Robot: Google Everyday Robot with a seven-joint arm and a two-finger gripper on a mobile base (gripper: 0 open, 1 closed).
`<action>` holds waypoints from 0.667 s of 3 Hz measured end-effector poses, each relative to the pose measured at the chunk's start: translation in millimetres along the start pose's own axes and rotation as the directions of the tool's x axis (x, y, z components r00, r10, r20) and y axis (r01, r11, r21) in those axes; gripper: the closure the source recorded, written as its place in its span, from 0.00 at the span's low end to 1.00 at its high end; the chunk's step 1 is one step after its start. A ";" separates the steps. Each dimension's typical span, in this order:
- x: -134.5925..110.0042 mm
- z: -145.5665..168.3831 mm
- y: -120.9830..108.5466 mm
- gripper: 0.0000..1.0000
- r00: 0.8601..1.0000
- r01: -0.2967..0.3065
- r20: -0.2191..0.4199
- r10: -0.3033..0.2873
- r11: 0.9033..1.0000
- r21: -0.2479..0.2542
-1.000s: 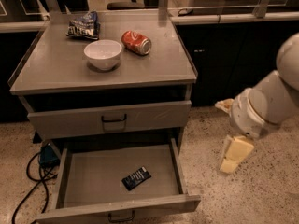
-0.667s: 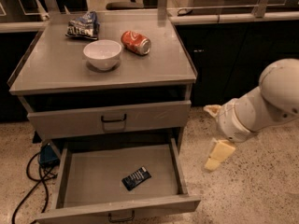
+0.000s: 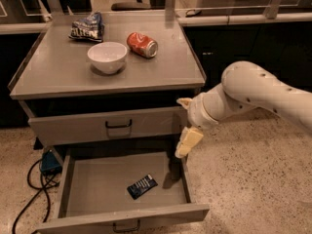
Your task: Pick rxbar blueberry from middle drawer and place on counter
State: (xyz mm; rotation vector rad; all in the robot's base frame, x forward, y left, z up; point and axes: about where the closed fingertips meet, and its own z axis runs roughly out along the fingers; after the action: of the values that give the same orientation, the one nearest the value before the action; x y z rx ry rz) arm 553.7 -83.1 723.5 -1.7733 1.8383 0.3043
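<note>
The rxbar blueberry (image 3: 142, 186), a dark wrapper with white print, lies flat on the bottom of the open middle drawer (image 3: 95, 185), right of centre. The counter (image 3: 58, 74) is the grey top of the cabinet above. My gripper (image 3: 186, 123) is at the end of the white arm coming in from the right. It hovers over the drawer's right rear corner, just in front of the upper drawer front, above and to the right of the bar. Its cream fingers (image 3: 189, 141) are spread apart and hold nothing.
On the counter stand a white bowl (image 3: 107, 56), a red can on its side (image 3: 142, 45) and a blue chip bag (image 3: 87, 27). The upper drawer front (image 3: 107, 126) is closed. Black cables (image 3: 27, 191) and a blue object (image 3: 50, 161) lie on the floor at left.
The arm and gripper have moved left from beside the cabinet to over the open drawer's right rear corner. The bar and drawer have not moved.
</note>
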 end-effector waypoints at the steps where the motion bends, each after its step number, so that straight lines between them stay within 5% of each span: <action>1: -4.5 2.5 -4.3 0.00 1.000 0.005 0.008 -0.005 1.000 0.000; 2: -2.5 8.7 -0.1 0.00 0.999 -0.001 0.036 0.001 1.000 0.018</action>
State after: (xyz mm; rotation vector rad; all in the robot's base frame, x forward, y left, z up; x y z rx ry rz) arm 555.8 -76.5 717.8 -1.7436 1.8113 0.3167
